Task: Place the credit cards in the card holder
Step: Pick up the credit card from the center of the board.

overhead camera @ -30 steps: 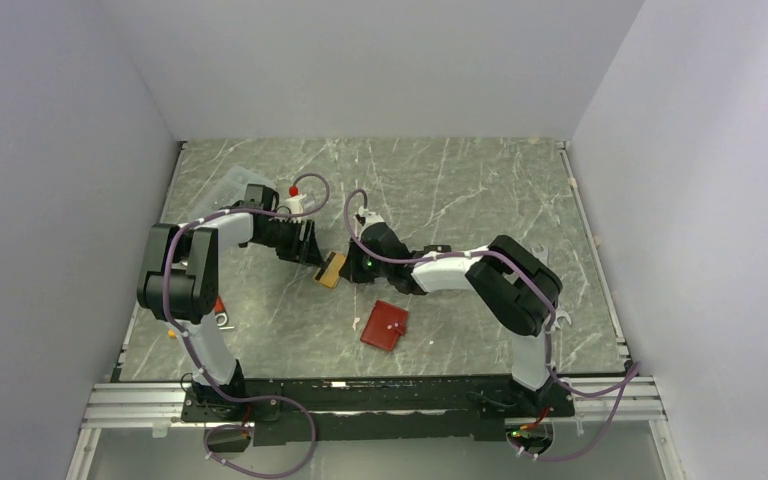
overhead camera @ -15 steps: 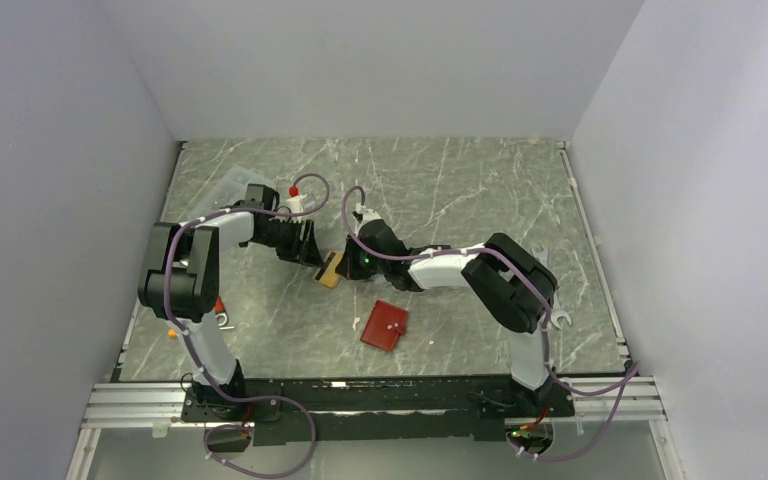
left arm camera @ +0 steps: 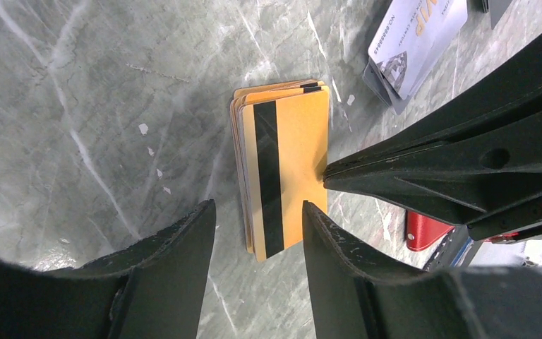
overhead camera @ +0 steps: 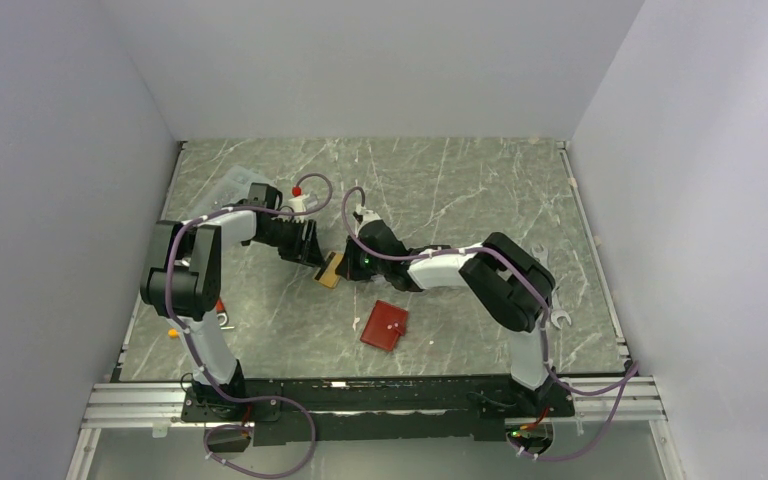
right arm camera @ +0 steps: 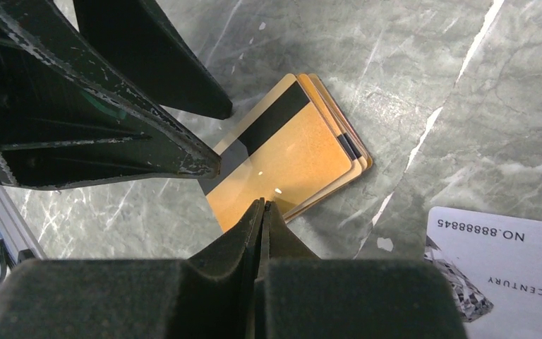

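— While the card holder (overhead camera: 385, 327) lies closed on the counter (overhead camera: 460, 190) nearest the bases, where's the gold card stack (overhead camera: 332, 269)?
— Farther out, between parted left end effector (overhead camera: 312, 256) fingers; the clenched right end effector (overhead camera: 348, 262) presses its edge.

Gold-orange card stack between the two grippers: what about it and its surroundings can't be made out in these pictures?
- Gold-orange card stack: card count unreadable; top card covers the rest, only edges show (wrist views).
- Silver-white printed card: cut off by the frame edge in both wrist views.
- Dark-red leather card holder: too small in the top view for pockets; the right gripper hides most of it in the left wrist view.
- Left gripper: contact with the stack unclear.
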Available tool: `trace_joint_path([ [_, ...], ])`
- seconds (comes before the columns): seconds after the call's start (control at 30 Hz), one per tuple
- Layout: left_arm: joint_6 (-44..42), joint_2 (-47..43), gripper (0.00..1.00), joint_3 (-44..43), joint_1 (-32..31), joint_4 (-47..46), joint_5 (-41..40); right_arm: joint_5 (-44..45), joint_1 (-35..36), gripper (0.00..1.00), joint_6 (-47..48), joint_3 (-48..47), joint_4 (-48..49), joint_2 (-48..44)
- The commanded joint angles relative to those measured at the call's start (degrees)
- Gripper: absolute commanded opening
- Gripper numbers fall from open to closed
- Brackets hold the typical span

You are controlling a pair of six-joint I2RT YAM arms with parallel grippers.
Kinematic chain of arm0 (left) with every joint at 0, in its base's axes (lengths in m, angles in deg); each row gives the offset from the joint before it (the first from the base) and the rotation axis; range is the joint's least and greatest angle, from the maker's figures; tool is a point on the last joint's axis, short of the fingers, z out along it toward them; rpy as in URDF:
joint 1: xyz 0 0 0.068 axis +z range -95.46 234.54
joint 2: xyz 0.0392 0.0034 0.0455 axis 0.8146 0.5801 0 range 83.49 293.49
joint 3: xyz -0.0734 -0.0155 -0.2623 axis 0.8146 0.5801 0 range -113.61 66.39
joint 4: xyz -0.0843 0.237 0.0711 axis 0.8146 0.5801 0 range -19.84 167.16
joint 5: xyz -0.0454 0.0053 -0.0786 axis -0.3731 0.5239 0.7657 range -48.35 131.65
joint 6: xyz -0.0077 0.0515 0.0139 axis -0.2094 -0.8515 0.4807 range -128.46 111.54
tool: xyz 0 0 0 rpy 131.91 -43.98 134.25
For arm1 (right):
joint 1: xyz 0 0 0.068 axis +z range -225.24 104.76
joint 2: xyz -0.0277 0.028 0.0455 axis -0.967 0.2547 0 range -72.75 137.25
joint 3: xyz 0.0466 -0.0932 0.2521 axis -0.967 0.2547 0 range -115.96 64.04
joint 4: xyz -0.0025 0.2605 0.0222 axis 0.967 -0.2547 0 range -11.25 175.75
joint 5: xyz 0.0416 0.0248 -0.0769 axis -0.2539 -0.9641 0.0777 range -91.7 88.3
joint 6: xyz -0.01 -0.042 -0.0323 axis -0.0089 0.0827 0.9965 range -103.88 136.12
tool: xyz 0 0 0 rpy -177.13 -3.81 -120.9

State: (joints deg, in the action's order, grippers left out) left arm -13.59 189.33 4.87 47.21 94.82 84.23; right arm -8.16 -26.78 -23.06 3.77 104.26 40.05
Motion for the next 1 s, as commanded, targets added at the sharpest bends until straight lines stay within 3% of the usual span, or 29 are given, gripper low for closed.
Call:
trace_joint_path([
  [0.0,-1.1,0.4,0.54,-0.7,-0.6,0.6,-1.1,-0.3,-0.2,0.0,-0.9,0.0,1.5,1.9],
  [0.43,-2.5,-0.7,0.53,0.3,-0.8,3.0,-3.8,-3.7,-0.1,0.0,-2.5,-1.1,2.9,5.7],
  [0.57,-2.3,-1.4,0.5,0.7,-0.8,2.9,-6.8,-4.5,-1.1,0.0,-3.2,0.6,3.7,2.2],
  [0.77,-1.7,-0.8,0.4,-1.4,-0.9,3.7,-10.3,-5.7,-3.0,0.24,-4.0,4.8,6.1,-4.2],
  [0.97,-1.7,-1.0,0.36,-1.1,-1.0,3.2,-10.3,-6.0,-3.4,0.27,-4.3,4.6,7.1,-3.2],
])
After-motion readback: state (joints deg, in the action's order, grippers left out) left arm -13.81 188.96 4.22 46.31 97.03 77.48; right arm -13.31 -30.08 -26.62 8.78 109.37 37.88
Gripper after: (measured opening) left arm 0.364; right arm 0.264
